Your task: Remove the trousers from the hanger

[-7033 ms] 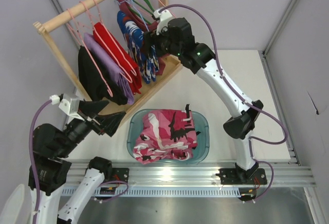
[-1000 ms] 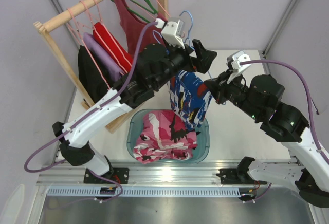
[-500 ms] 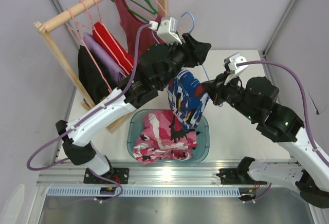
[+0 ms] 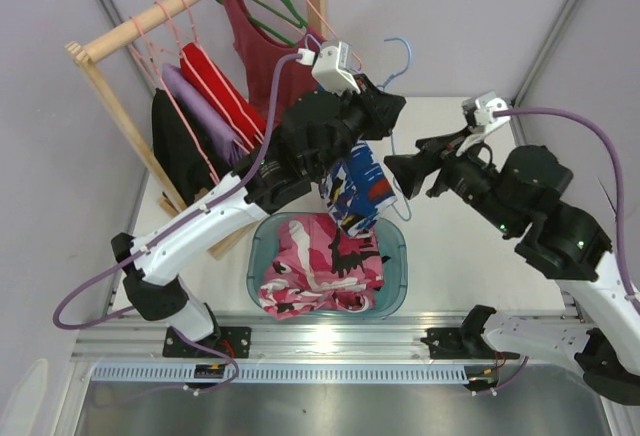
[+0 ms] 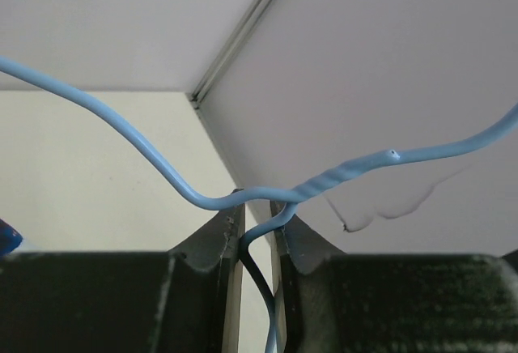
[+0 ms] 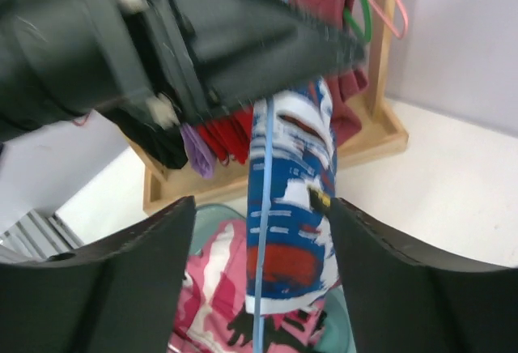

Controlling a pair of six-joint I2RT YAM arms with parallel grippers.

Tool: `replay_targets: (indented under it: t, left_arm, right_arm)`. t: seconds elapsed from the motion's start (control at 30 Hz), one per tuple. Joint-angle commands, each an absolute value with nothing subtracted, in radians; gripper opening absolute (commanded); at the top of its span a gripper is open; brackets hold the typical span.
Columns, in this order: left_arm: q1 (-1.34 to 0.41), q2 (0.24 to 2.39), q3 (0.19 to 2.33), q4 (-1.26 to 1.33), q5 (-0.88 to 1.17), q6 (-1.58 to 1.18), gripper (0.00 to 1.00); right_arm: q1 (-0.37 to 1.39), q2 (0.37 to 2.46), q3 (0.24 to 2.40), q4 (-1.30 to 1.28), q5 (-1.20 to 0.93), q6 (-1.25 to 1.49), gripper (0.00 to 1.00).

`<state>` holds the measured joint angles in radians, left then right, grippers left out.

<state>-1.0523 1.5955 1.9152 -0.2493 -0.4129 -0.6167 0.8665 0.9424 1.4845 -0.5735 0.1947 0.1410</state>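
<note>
The left gripper [image 5: 257,225] is clamped on the light-blue wire hanger [image 5: 137,138] just under its twisted neck, holding it in the air clear of the wooden rack [image 4: 160,11]. The blue patterned trousers [image 4: 358,188] hang folded over the hanger's lower bar, above the far rim of the teal basin [image 4: 400,256]. The right gripper [image 6: 261,207] faces them with its fingers spread wide, just beside the cloth. Whether a pad touches it cannot be told.

The main risk appears to be a bad bite. The thin wire runs down the front of the cloth (plain in the right wrist view), so closing here could trap wire and fabric together, and the pull would then drag the hanger from the left gripper's narrow hold. A shallow pinch on one layer may slip. If the cloth comes off sideways, it could miss the basin, or snag on the camouflage garment [image 4: 320,271] heaped inside.
</note>
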Motion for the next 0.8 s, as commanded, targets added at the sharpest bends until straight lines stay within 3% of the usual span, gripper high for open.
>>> replay_targets:
  t: [0.0, 0.13, 0.27, 0.77]
  left_arm:
    - [-1.060, 1.562, 1.988, -0.238, -0.431, -0.548, 0.00]
    - [-1.037, 1.537, 1.990, -0.276, -0.390, -0.581, 0.00]
    - [-0.997, 1.506, 2.009, -0.327, -0.290, -0.650, 0.00]
    - [-0.928, 1.355, 1.956, -0.367, -0.245, -0.919, 0.00]
  right_arm:
    - [0.865, 0.905, 1.586, -0.626, 0.190, 0.170, 0.80]
    - [0.865, 0.858, 1.617, -0.673, 0.222, 0.173, 0.92]
    - [0.865, 0.810, 1.556, -0.710, 0.351, 0.118, 0.98]
    - [0.867, 0.683, 1.092, -0.482, 0.184, 0.005, 0.97]
